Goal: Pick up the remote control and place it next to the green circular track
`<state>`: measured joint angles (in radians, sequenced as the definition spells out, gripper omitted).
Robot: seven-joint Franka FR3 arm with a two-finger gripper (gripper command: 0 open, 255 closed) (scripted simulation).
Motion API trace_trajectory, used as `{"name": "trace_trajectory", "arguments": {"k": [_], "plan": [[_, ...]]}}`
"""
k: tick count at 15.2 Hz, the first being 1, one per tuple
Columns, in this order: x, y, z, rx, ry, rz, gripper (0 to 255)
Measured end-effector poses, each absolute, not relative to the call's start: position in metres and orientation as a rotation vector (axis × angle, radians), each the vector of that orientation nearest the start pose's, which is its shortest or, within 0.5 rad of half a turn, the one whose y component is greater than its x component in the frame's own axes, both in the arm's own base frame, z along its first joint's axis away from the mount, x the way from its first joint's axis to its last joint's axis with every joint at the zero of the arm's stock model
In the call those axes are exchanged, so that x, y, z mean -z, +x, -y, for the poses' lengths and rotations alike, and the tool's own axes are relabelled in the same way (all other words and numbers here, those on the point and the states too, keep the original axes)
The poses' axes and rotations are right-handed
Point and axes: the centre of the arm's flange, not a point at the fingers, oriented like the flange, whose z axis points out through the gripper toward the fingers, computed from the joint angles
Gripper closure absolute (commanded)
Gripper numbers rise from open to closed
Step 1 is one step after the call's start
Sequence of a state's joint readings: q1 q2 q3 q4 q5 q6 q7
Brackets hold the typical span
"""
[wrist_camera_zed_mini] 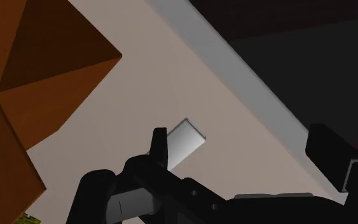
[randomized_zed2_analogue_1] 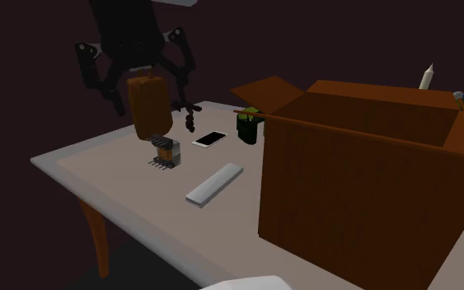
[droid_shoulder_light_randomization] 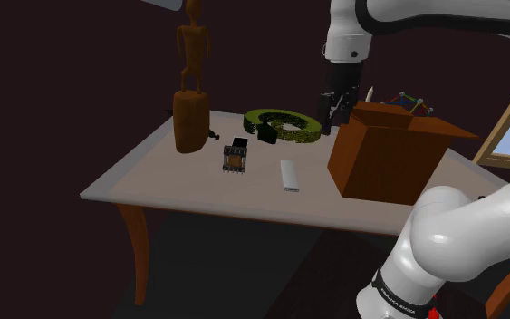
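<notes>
Reach step: gripper [droid_shoulder_light_randomization: 336,116] empty, jaws wide open, above tabletop [droid_shoulder_light_randomization: 153,172].
Next: drop onto remote [droid_shoulder_light_randomization: 289,175] nr tabletop edge, close across width.

Remote control [droid_shoulder_light_randomization: 289,175] pale grey; circular track [droid_shoulder_light_randomization: 303,133] green, dark-mottled; box [droid_shoulder_light_randomization: 380,163] orange-brown; statue [droid_shoulder_light_randomization: 190,118] brown; counter [droid_shoulder_light_randomization: 171,177] beige; hand [droid_shoulder_light_randomization: 335,121] black.

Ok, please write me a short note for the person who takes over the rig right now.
Gripper: open and empty, above the table between the green track and the brown box.
Remote: lying flat on the table, apart from the track, toward the near edge in the shoulder view.
Done: nothing yet.
Left: descend, grasp the remote, set it beside the track.
</notes>
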<state>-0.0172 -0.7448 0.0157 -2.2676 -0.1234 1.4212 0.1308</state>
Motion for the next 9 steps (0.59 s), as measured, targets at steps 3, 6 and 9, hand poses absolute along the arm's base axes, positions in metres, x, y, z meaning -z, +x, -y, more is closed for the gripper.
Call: {"name": "trace_trajectory", "arguments": {"k": [3,6,9], "plan": [[-0.595,0.312,0.02,-0.148,-3.259,-0.293,0],[-0.571,0.331,0.033,-0.131,-3.235,-0.404,0],[-0.54,0.349,0.054,-0.114,-3.205,-0.521,0]]}}
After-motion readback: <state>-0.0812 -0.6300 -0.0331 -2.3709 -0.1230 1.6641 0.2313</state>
